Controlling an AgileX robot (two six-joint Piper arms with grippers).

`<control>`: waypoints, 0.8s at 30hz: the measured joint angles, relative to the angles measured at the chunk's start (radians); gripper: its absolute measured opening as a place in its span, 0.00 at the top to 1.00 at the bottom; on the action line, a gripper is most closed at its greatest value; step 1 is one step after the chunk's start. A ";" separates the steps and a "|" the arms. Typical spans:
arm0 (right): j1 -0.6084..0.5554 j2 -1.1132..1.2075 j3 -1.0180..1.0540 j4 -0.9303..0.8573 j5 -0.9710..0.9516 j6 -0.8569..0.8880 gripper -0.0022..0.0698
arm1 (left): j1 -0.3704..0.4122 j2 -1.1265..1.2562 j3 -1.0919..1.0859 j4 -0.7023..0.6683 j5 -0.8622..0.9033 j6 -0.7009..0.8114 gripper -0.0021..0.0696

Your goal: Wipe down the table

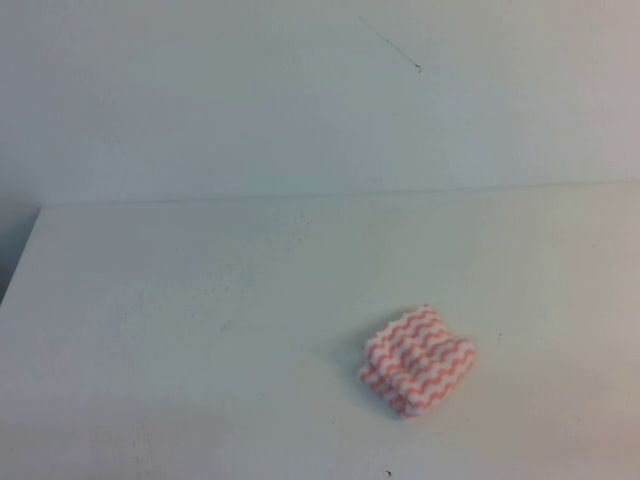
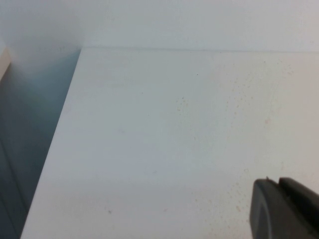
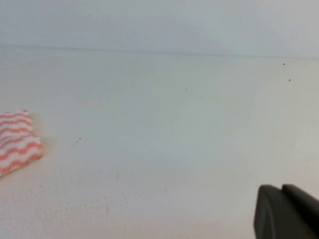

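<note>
On the near right part of the white table [image 1: 200,330] lies a folded cloth [image 1: 417,360], white with pink zigzag stripes. Its layers are stacked into a small thick square (1 corner points toward the robot's side), and it lies free on the tabletop.

The right gripper [image 3: 281,186] hangs over bare tabletop, well apart from the folded cloth [image 3: 17,139], which shows only at the border of the right wrist view. Its 2 dark fingers are pressed together and hold nothing.

The left gripper [image 2: 278,180] hangs over the table's left side, with the left edge and the shadowed drop beside it in its wrist view. Its 2 fingers likewise meet with only a thin seam between them, empty. Faint specks dot the tabletop ahead of both grippers.

Farther back, the table's far edge meets a plain pale wall [image 1: 300,100], which carries 1 small dark mark [image 1: 418,68].
</note>
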 joint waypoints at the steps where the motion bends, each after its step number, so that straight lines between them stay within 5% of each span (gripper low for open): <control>1: -0.010 -0.014 0.009 0.000 -0.004 0.000 0.97 | 0.000 0.000 0.000 0.000 0.000 0.000 0.97; 14: -0.265 -0.109 0.030 0.089 -0.040 -0.002 0.97 | 0.000 0.000 0.000 0.000 0.000 0.000 0.97; 24: -0.405 -0.111 0.055 0.376 0.005 -0.002 0.97 | 0.000 0.000 0.000 0.000 0.000 0.000 0.97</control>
